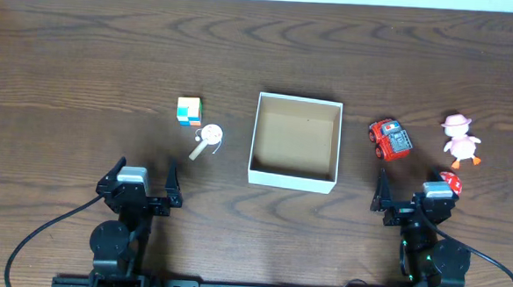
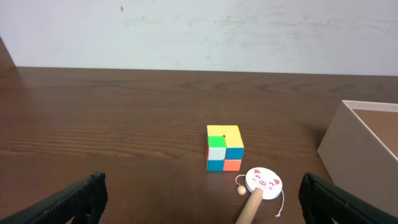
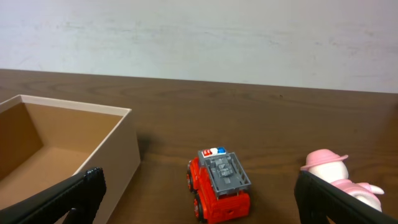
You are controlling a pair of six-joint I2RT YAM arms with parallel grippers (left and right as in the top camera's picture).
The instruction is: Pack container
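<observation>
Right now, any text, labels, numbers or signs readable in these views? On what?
None readable in any view.
Rattle drum: printed pig face only, no words.
Toy fire truck: no lettering shows.
Puzzle cube, container, duck figure: no markings.

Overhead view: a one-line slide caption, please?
Empty container between colour cube and red truck; left gripper and right gripper open.

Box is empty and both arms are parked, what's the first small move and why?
Probably ease the right gripper forward and down over the red toy truck. Its jaws stand open and hold nothing, and the truck sits just ahead of them, close beside the empty container, so it looks like the shortest first pick.
</observation>
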